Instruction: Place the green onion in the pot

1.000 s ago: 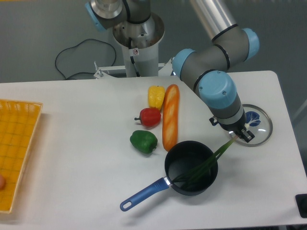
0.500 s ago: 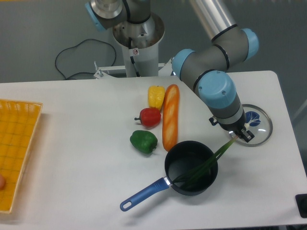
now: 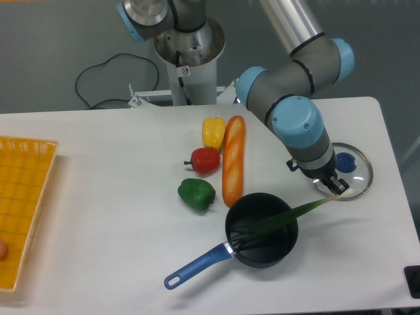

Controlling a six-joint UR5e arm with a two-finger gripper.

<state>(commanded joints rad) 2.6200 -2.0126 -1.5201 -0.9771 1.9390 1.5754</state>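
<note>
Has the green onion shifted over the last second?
Yes. The green onion now lies flatter across the pot, its gripped end lower and further right, beside the glass lid.

The arm [image 3: 289, 85] is made of grey metal tubes joined by rounded grey housings with light blue caps. Its silver base column [image 3: 187, 59], at twelve o'clock, bears a small red-and-white sticker. The small black gripper [image 3: 333, 185] sits at its tip.

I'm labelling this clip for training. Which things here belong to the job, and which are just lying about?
Part of the job:
- green onion, leafy end in the pot, pale end by the gripper
- pot

Lying about:
- baguette
- yellow pepper
- red pepper
- green pepper
- glass lid
- yellow basket
</note>
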